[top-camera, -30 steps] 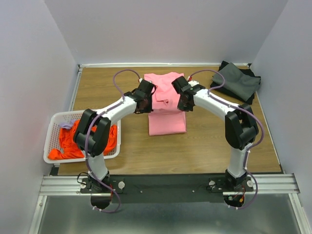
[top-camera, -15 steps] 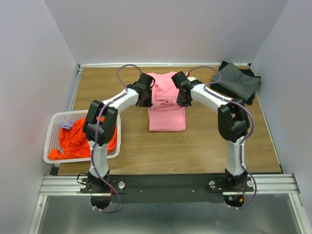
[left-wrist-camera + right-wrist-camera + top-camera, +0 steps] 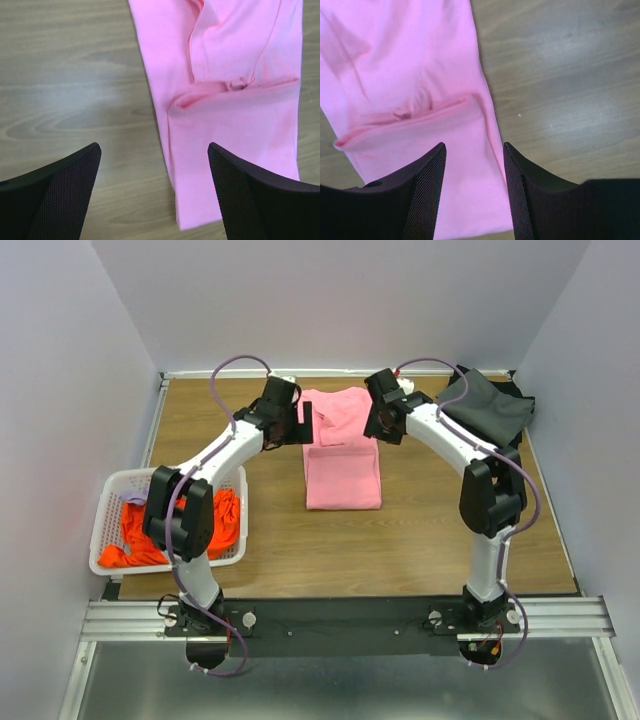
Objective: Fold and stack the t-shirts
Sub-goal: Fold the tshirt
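Right, pink t-shirt (image 3: pixel 342 465) lies at the middle of the bench (image 3: pixel 440 530), long axis running away from the bases. Left hand (image 3: pixel 300 426) flanks its far-left edge, right hand (image 3: pixel 378 422) its far-right, equally near. Both hands stand apart, gripping nothing.

Both arms reach forward and inward, left claw (image 3: pixel 153 147) spread wide, right claw (image 3: pixel 474 145) parted less widely.

Top external — high, behind the near edge, looking down on the whole brown wood-grain table (image 3: pixel 430 530). Both wrist views — close, facing down at the tabletop; all three share the folded light pink cloth t-shirt (image 3: pixel 342 475).
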### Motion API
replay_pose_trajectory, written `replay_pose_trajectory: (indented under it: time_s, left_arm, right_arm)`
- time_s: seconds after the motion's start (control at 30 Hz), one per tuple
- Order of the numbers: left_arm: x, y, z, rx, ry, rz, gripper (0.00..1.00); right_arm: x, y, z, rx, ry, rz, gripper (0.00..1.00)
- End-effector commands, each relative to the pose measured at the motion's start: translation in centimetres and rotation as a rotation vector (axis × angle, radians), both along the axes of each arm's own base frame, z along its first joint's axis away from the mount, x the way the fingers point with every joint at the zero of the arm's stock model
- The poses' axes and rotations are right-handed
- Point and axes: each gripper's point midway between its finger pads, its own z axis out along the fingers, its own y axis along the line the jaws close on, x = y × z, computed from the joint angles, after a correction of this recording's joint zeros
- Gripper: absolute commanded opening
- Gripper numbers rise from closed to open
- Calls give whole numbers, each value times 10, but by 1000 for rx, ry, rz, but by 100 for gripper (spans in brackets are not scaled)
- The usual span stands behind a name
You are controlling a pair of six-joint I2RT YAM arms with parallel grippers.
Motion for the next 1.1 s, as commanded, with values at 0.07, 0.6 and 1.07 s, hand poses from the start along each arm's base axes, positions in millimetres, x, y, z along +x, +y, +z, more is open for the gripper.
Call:
replay_pose_trajectory:
  time_s: [0.07,0.6,1.07]
  left_arm:
    - [-51,-6,-32,-36,81,-41,95]
    - [-128,-21,-81,-75,211,-23,89]
    - [-136,-16,-95,-60,235,14,89]
  right_arm:
    - [-49,-4,-29,38,122,59,57]
    - [-112,-3,-59,155,239,94,55]
    - [-133,-5,-91,160,329,106,45]
